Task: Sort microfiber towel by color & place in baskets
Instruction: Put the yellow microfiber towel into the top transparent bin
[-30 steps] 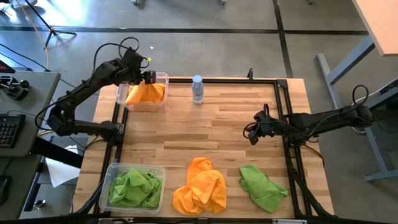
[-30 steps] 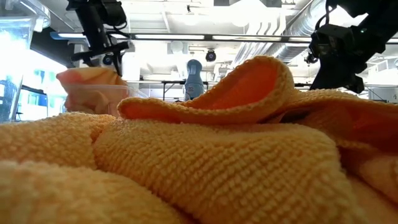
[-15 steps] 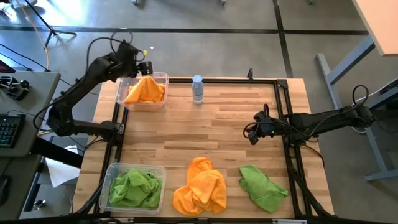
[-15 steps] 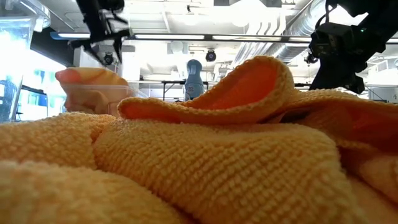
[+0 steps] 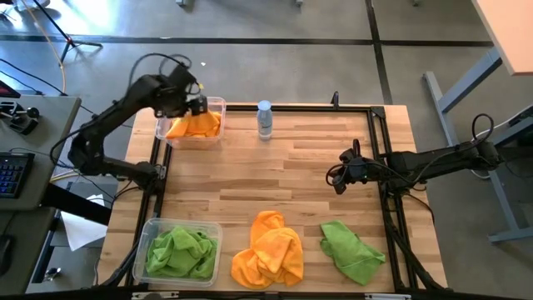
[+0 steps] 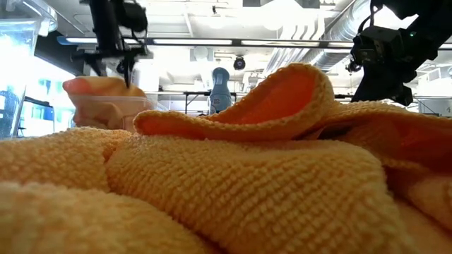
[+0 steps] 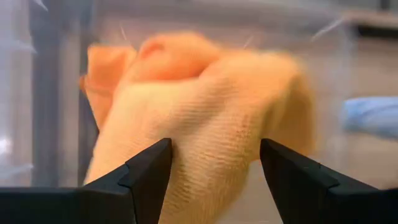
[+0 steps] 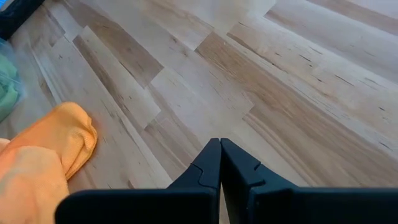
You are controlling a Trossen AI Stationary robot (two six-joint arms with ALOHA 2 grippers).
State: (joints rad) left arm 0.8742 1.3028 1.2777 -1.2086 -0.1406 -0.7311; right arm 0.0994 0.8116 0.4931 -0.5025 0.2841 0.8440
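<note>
Since half a second ago the left gripper has shifted only slightly over the far-left basket, staying at about the same height; nothing else on the counter has shifted. Its fingers stand spread apart with nothing clamped between them, and the wrist view shows the orange towel bunched just beyond their tips, lying loose inside the clear basket.

Starting at the left side from above: the far-left basket holds that one orange towel, and the near-left basket is filled with crumpled green towels. Moving right, a small clear water bottle with a pale cap stands upright at the far edge, just beside the orange basket; no writing on it can be read. Along the near edge lies a heap of orange towels, which fills the foreground of the low view, and to its right, apart from it, a single green towel lies flat.

Furthest right, the right gripper hangs above bare wood near the right edge, its fingers pressed tightly together and holding nothing.

No brand or label is legible anywhere.
</note>
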